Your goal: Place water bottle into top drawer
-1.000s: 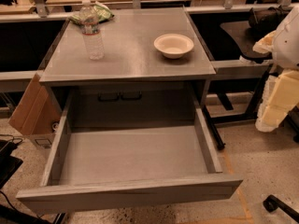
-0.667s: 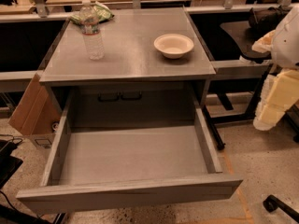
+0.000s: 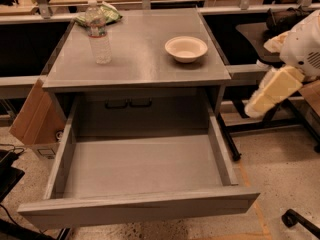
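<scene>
Hand [image 3: 272, 91] sits blurred at the right, beside the worktop [image 3: 150, 59], its arm [image 3: 305, 44] cut by the frame edge. Green bag [image 3: 109, 14] is partly hidden behind 1 water bottle [image 3: 98, 34], label unreadable.

Right of open top drawer [image 3: 140, 206] hangs gripper [image 3: 254, 107] — bowl [image 3: 186, 48] between it and water bottle [image 3: 99, 34].

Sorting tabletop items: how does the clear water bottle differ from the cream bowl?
The clear, ribbed plastic water bottle stands tall, narrow and capped at the left; the cream round bowl sits low, wide and open at the right. Both rest on the grey cabinet top. The gripper hangs right of the cabinet.
</scene>
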Tool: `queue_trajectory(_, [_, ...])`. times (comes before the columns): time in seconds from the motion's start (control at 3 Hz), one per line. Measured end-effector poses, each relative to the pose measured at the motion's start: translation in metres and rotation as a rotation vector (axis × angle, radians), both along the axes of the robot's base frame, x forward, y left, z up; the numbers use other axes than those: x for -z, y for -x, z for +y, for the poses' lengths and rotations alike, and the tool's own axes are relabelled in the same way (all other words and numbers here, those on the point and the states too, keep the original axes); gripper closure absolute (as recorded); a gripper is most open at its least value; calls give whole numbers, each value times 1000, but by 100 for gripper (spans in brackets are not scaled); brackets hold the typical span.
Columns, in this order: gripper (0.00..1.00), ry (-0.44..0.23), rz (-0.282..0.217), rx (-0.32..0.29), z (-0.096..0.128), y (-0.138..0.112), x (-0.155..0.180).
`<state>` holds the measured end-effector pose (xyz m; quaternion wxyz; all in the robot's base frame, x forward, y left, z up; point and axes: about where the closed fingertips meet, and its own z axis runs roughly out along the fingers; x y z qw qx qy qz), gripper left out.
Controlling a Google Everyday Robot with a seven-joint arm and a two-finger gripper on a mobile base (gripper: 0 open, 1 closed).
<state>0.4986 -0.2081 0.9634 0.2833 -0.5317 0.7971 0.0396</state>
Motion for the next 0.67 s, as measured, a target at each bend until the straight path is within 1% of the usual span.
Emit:
queue_trajectory(0.33, [0, -330, -89, 10, 45, -54, 13])
queue_trajectory(0.67, [0, -536, -233, -46, 87, -103, -3])
